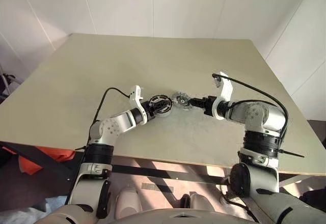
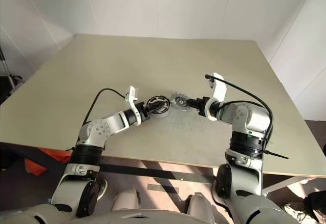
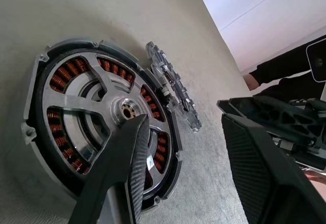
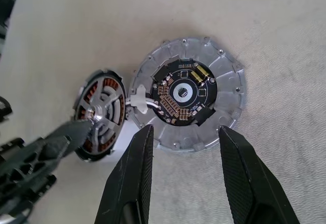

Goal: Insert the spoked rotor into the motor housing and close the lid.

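The motor housing (image 3: pixel 63 74) is a round puck with copper windings, resting on the table at a tilt, its rim close to the lid. The spoked rotor (image 3: pixel 84 102) sits inside it. My left gripper (image 3: pixel 183 119) is open, one fingertip (image 3: pixel 133 132) on the rotor's hub and the other off to the side. The lid (image 4: pixel 224 89), a finned silver disc with a circuit board facing up, sits tilted beside the housing. My right gripper (image 4: pixel 184 131) is open, its fingertips at the lid's near edge. In the head views the two grippers face each other mid-table, with the left gripper (image 1: pixel 162 105) at the housing and the right gripper (image 1: pixel 189 102) at the lid.
The beige table (image 1: pixel 153 61) stretches bare beyond and to both sides of the parts. Its front edge (image 1: pixel 168 159) runs just below my arms. Cables loop off both wrists. An orange object (image 1: pixel 38 159) lies below the table's left corner.
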Robot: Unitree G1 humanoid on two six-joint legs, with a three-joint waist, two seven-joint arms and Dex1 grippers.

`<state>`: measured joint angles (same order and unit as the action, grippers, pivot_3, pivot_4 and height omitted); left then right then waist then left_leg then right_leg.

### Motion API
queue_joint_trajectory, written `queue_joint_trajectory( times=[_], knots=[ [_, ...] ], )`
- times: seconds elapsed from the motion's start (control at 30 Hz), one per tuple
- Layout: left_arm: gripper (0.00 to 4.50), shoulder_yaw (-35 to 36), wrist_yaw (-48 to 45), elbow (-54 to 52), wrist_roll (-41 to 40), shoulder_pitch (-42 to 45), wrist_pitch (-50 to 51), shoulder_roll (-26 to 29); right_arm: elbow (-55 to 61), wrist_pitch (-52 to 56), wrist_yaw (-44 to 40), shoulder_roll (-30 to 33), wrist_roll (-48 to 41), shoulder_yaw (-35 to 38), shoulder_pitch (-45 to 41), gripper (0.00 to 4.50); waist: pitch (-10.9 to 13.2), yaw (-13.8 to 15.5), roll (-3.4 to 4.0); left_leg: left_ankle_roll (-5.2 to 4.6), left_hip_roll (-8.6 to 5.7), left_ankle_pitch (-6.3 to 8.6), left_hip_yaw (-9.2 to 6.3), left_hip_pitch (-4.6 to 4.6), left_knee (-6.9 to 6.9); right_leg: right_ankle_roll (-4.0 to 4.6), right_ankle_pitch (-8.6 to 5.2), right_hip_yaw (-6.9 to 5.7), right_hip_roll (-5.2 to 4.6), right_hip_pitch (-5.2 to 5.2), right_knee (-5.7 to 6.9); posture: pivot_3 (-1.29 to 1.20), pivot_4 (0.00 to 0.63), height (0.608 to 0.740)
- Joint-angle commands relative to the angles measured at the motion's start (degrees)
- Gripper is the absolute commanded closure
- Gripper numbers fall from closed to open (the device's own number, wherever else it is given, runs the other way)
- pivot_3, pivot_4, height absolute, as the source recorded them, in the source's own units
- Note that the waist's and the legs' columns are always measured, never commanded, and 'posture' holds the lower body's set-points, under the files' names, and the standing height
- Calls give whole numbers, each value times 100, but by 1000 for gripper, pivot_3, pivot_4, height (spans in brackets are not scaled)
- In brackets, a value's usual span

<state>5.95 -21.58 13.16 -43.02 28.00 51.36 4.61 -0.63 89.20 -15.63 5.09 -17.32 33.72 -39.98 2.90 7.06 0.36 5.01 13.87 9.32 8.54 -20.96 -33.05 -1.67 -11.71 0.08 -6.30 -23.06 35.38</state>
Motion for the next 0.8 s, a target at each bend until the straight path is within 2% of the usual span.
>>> queue_joint_trajectory(
  times=[0.03,0.2,0.4,0.5,0.8],
  knots=[
    [2076,32,-24,-103,103,-11,53,75,-97,327,485,-256,74,930,-350,2279,-2,6,3,1,0,0,0,0,0,0,0,-1,0,0,0,0,0,740],
    [2076,42,-36,-196,152,-71,100,77,-283,330,1066,-461,299,1564,-491,2279,-5,5,15,3,0,-1,0,1,7,-2,-1,-1,0,-1,-2,0,0,740],
    [2076,10,-51,-215,233,-76,106,95,-219,330,1235,-759,24,1729,-443,466,-15,-5,29,7,0,-4,0,18,14,-5,-2,-1,0,8,-3,0,0,740],
    [2076,7,-72,-205,276,-70,112,112,-190,330,1296,-913,-98,1753,-462,466,-15,-21,29,17,0,-10,1,32,23,-42,-24,0,1,13,-3,0,0,740],
    [2076,43,-81,-215,335,-89,123,183,-208,330,1428,-1400,-400,1872,-629,466,-16,-84,32,53,-3,-31,1,50,65,-43,-26,0,3,12,-6,0,0,740]
  ],
)
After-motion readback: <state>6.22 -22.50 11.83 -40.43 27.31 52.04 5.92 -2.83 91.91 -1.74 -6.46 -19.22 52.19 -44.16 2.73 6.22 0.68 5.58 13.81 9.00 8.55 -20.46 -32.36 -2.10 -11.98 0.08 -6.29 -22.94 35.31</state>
